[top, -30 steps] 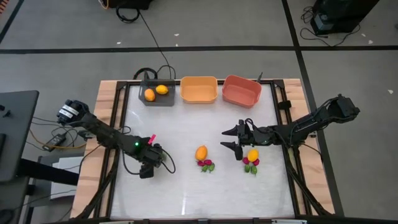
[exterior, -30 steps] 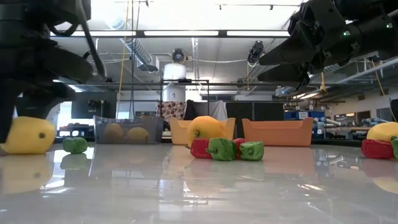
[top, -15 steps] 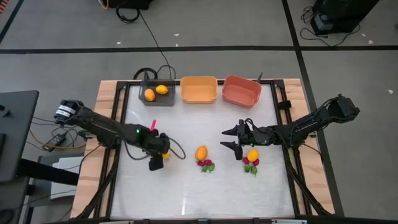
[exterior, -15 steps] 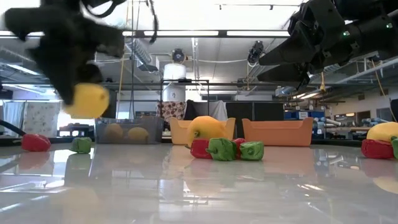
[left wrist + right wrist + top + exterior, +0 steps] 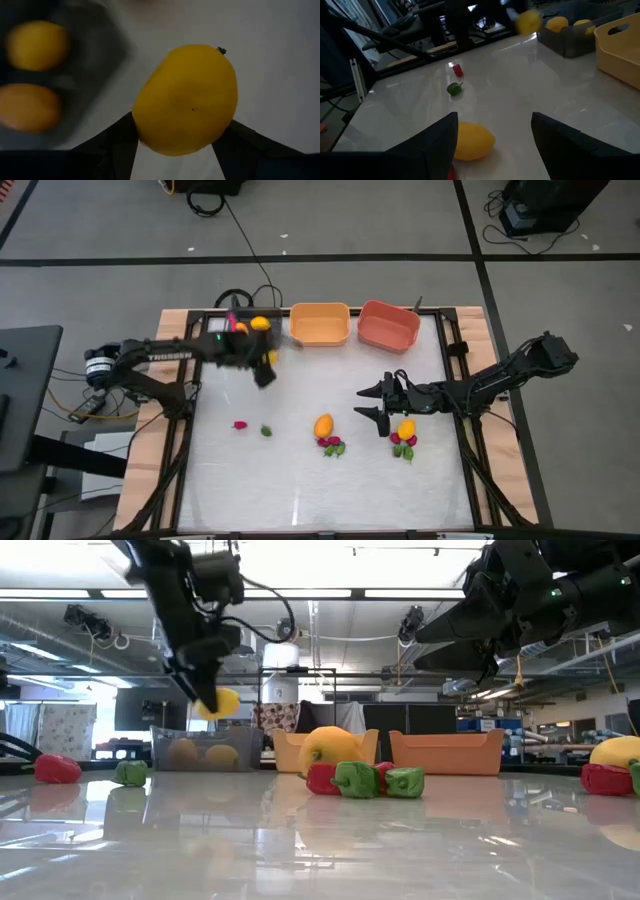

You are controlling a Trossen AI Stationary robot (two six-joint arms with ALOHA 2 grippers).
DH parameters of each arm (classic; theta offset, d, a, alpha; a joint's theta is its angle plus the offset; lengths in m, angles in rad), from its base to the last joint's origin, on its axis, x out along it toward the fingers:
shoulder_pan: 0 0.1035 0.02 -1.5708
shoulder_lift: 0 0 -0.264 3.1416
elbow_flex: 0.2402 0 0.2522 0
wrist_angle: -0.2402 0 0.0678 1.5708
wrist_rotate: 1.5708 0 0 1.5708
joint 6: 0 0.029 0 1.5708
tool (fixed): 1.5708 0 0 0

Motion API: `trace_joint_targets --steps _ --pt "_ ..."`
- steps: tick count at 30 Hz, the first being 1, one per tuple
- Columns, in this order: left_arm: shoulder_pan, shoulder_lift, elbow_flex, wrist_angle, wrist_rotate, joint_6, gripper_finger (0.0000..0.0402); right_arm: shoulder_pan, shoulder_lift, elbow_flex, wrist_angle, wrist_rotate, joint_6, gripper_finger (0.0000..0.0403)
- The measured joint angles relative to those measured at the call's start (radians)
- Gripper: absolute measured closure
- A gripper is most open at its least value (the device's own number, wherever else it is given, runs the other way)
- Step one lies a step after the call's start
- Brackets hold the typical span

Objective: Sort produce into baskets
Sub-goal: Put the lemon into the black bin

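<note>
My left gripper (image 5: 265, 368) is shut on a yellow fruit (image 5: 187, 100) in the air, just at the near side of the dark grey bin (image 5: 240, 338), which holds two yellow-orange fruits (image 5: 35, 45). The orange bin (image 5: 320, 323) and the salmon-red bin (image 5: 388, 326) stand beside it at the far edge. My right gripper (image 5: 378, 404) hovers open at centre right, beside a yellow fruit (image 5: 406, 429) that lies on the table. An orange fruit (image 5: 323, 425) lies at the middle, with red and green bits (image 5: 332, 445) next to it. My left gripper pinches the yellow fruit by its two opposite sides (image 5: 142, 132) between its two fingers. The fingers come from above, pointing down. The fruit is lifted clear of the table, about level with the top of the grey bin in the low view (image 5: 218, 702).
A red bit (image 5: 239, 424) and a green bit (image 5: 266, 431) lie loose on the table's left half. More red and green bits (image 5: 404, 448) lie by the right fruit. Cables run behind the grey bin. The nearest strip of the table is bare.
My left gripper has lifted the yellow fruit off the table's left half and carried it up and toward the far edge, to the grey bin. The red and green bits have stayed where they lay.
</note>
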Motion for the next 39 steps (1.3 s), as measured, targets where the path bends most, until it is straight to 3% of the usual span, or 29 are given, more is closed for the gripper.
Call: trace_joint_targets --steps 8,15,20,31,36,39 --pt "0.335 0.003 -0.001 0.157 0.029 0.144 0.0168 0.0 0.0 0.0 -0.001 0.014 0.001 0.014" --pt "0.455 0.024 -0.04 0.276 0.035 0.175 0.0167 0.0 0.0 0.0 -0.001 0.083 0.001 0.0139" --pt "0.487 0.058 -0.042 0.278 0.013 0.109 0.0153 0.0 0.0 0.0 -0.001 0.079 0.001 0.0139" --pt "0.49 0.071 -0.041 0.275 0.012 0.145 0.006 0.0 0.0 0.0 -0.002 0.075 -0.003 0.0139" --pt "0.442 0.071 -0.042 0.272 0.069 0.177 0.0058 0.0 0.0 0.0 -0.002 0.075 -0.001 0.0139" --pt "0.392 0.071 -0.042 0.273 0.163 0.172 0.0064 -0.002 0.0 0.0 -0.002 0.075 -0.001 0.0139"
